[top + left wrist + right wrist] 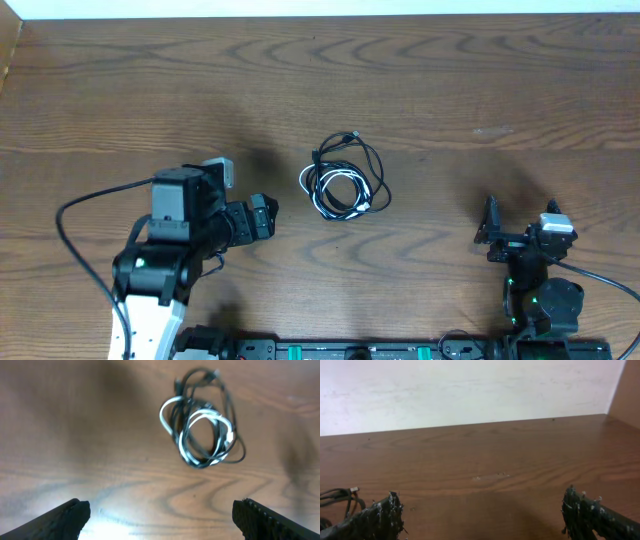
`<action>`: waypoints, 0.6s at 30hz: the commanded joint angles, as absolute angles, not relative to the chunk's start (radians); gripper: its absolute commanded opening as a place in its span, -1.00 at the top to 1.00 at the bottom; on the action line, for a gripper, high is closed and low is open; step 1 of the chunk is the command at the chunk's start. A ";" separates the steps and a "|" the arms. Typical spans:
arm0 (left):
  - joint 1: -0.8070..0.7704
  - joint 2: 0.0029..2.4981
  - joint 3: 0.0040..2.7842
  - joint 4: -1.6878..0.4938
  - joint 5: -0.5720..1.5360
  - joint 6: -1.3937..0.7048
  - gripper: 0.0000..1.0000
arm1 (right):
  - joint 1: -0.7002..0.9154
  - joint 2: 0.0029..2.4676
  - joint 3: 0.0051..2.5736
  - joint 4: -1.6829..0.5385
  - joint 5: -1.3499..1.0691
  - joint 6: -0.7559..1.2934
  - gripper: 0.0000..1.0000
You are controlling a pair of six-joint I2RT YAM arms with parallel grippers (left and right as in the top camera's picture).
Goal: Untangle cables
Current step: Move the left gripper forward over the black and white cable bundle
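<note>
Desk (480, 80) first: bare brown wood from edge to edge, with only the work lying on it about midway between its left and right edges. My left arm sits by the near edge toward the left corner, and my left gripper (262, 217) points at the heap from just beside it, apart from it, fingers spread wide and holding nothing. My right gripper (492, 230) hangs near the near edge toward the right corner, well apart from the heap, also spread wide and empty. The cables (344, 180) lie in one small coiled bundle. In my left wrist view the white cable (163, 416) loops through and around the black cables (227, 405), all touching and overlapping. A small plug (215, 372) sticks out on the side facing the far edge. I judge the untangling has not begun: no cord lies free of the others. Everything is left, namely a first grasp, pulling each cord out, and laying the three apart.
</note>
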State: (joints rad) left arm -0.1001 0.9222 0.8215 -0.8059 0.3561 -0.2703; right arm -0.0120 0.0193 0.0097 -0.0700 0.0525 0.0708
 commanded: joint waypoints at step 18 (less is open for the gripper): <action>-0.135 1.076 1.002 -0.869 0.238 -0.414 -0.93 | -0.021 0.021 0.006 -0.070 0.050 0.062 -0.99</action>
State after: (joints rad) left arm -0.1116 1.0550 0.9817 -0.8703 0.2546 -0.3798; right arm -0.0120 0.0193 0.0101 -0.0700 0.0521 0.0708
